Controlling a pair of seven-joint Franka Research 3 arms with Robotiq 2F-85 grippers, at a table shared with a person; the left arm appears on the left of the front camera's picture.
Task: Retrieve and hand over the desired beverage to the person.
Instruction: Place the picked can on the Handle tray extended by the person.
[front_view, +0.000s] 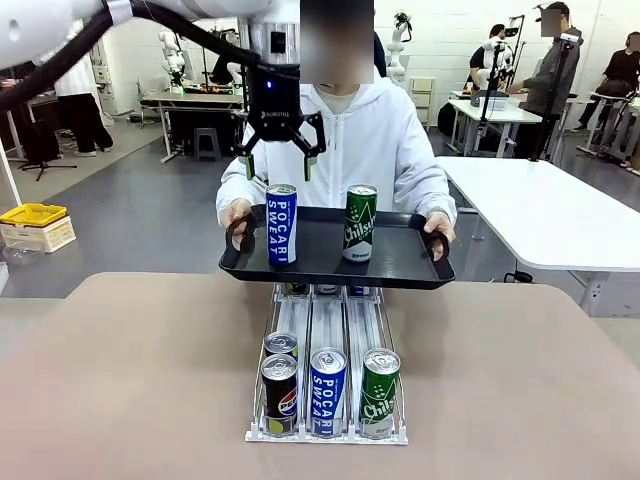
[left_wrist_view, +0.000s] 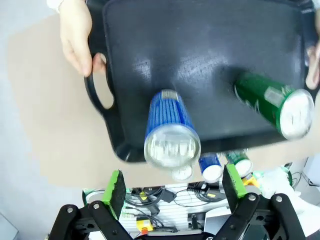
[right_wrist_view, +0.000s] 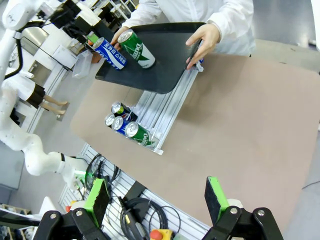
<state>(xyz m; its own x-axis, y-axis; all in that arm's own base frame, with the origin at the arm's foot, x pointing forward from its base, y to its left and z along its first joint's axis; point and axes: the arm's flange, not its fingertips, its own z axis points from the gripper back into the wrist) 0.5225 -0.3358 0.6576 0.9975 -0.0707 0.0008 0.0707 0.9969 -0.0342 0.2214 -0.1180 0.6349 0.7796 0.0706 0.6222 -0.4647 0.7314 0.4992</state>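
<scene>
My left claw (front_view: 280, 152) hangs spread just above the blue Pocari Sweat can (front_view: 281, 224), which stands upright on the left half of the black tray (front_view: 400, 262) the person (front_view: 345, 140) holds out over the far edge of the surface (front_view: 130, 380). My worry: the tray is only hand-held, so if I clip the can's rim with a pad on any move, or the tray tips, the can could topple and roll into its neighbour. To its right stands the green Chilsung can (front_view: 359, 222), near enough on the tray that a sideways swing might knock it. The person's hands grip both tray handles, so the near hand (left_wrist_view: 75, 35) sits beside my claw's path. Below, the white rack (front_view: 326, 432) holds more cans in three lanes; the tray overhangs its far end, blocking that part. My right claw (right_wrist_view: 155, 200) is spread too, holding nothing, well back over the near side of the surface.
</scene>
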